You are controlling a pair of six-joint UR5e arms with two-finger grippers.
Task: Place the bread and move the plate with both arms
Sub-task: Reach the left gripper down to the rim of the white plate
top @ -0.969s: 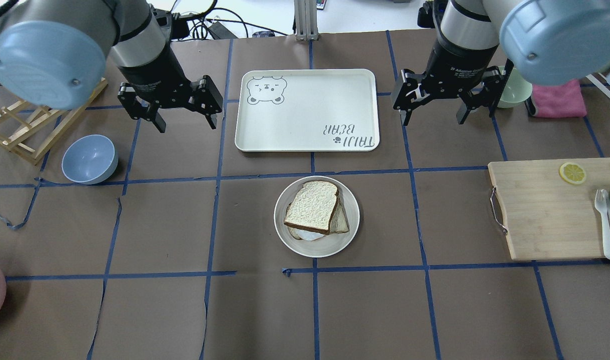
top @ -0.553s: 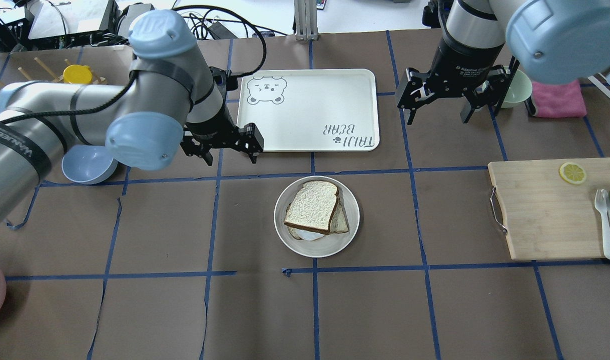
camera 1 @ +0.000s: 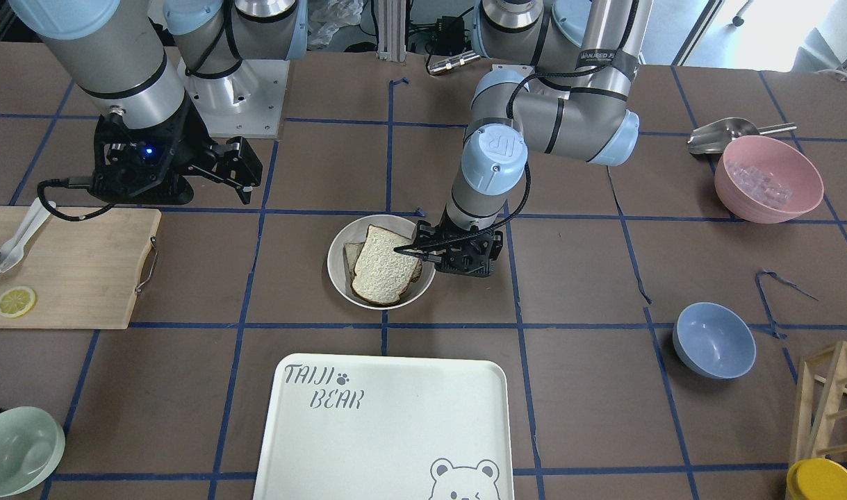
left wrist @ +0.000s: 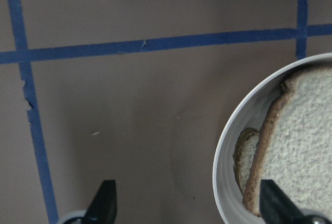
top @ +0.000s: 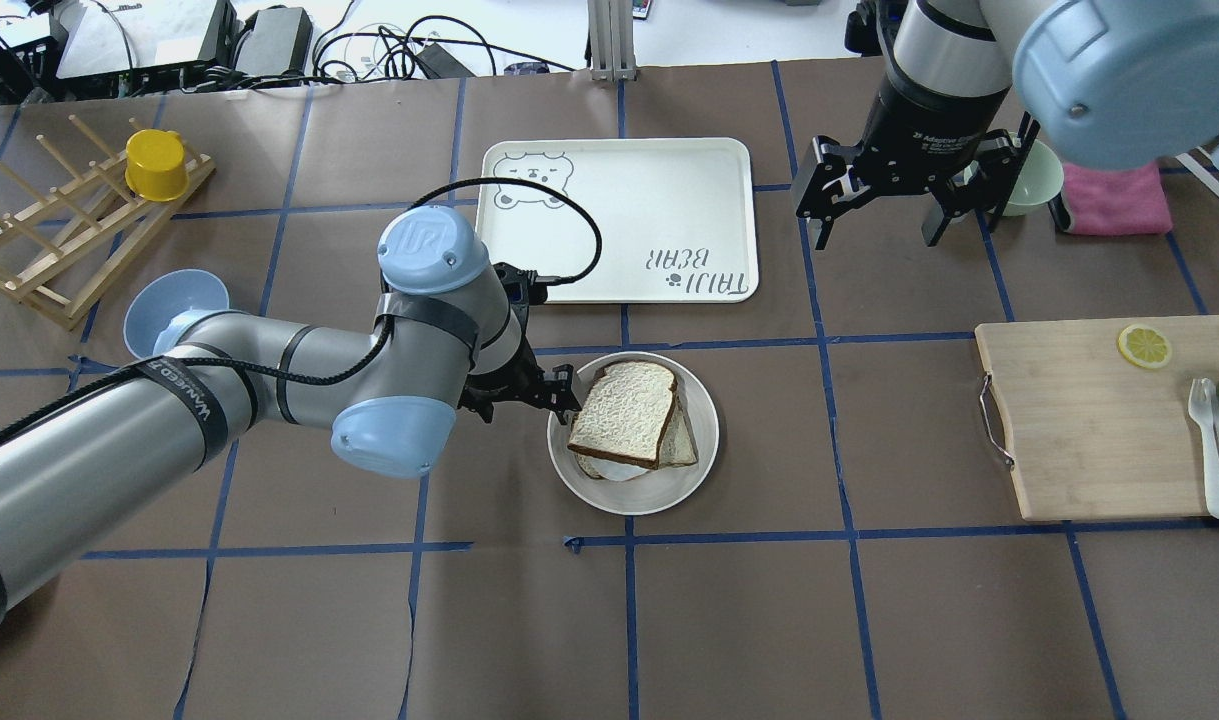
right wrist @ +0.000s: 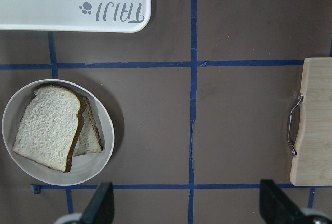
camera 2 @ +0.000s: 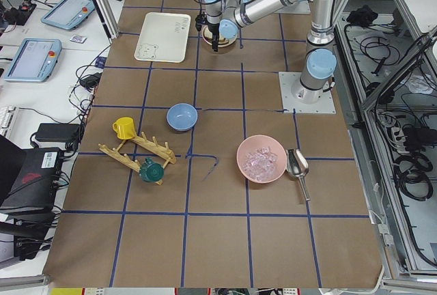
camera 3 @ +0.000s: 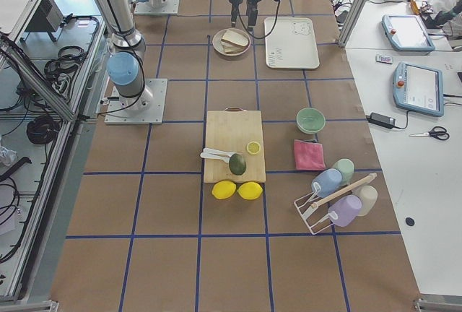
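The pale bread slice [top: 624, 415] lies on top of a second slice [top: 684, 442] on the round cream plate [top: 669, 495] at the table's middle. My left gripper [top: 526, 398] is open and low at the plate's left rim. In the left wrist view [left wrist: 189, 206] one finger [left wrist: 275, 203] is over the bread's edge [left wrist: 306, 146] and the other is over bare table outside the plate [left wrist: 225, 156]. My right gripper [top: 877, 235] is open and empty, high over the table right of the tray. Its wrist view shows the bread [right wrist: 46, 128] and the plate [right wrist: 98, 162] from above.
The white bear-print tray [top: 619, 220] lies just behind the plate. A wooden cutting board [top: 1089, 420] with a lemon slice is at the right. A blue bowl [top: 164, 305] and a wooden rack [top: 59, 250] are at the left, a green bowl [top: 1029, 175] at the back right.
My left arm has swung down from the back left to the plate's left rim, gripper still open. The right gripper has barely moved. Bread and plate lie as before.
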